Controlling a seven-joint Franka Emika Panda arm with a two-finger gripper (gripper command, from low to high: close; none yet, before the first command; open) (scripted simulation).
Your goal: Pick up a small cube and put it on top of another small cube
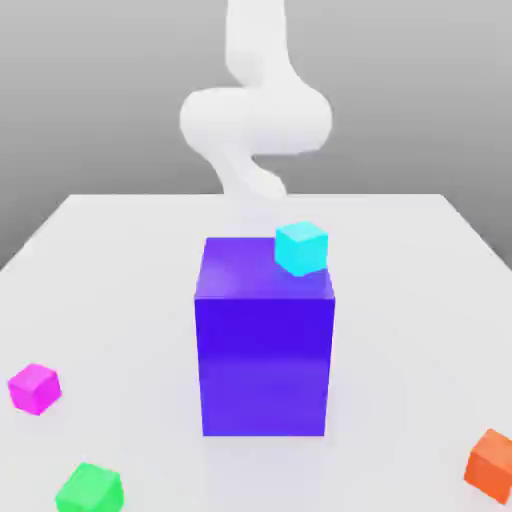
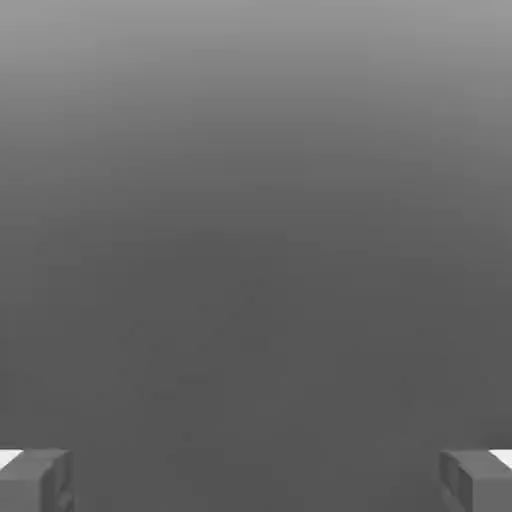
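1. Claw (image 2: 256, 482): jaws set wide, nothing gripped; seen at the lower corners of the hand view.
2. Pink cube (image 1: 35, 389): located at the lower left of the exterior view, on the tabletop (image 1: 400, 330).
3. Green cube (image 1: 90, 490): located at the bottom left.
4. Orange cube (image 1: 491, 467): located at the lower right.
5. Blue block (image 1: 264, 365): positioned centrally; cyan cube (image 1: 302, 249) seen at its upper right corner.
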